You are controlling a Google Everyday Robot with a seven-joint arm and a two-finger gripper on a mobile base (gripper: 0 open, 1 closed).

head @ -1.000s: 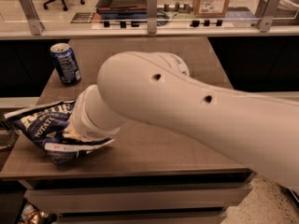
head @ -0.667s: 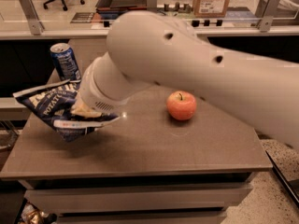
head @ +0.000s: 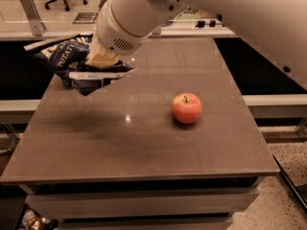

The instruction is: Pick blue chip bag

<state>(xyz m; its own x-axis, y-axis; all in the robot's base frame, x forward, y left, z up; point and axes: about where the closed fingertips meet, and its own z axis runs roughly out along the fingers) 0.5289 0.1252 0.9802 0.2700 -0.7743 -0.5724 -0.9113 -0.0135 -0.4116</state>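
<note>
Fingers point(head: 99, 58) of my gripper point(head: 104, 63) pinched tight on blue chip bag point(head: 64, 56), upper left of frame. Bag now clear of table point(head: 144, 152), higher than second ago. Pick looks done; apple point(head: 186, 108) untouched mid-frame.

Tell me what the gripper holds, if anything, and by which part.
The gripper is shut on the blue chip bag, pinching its crumpled upper face right of the middle; the bag hangs above the table.
</note>
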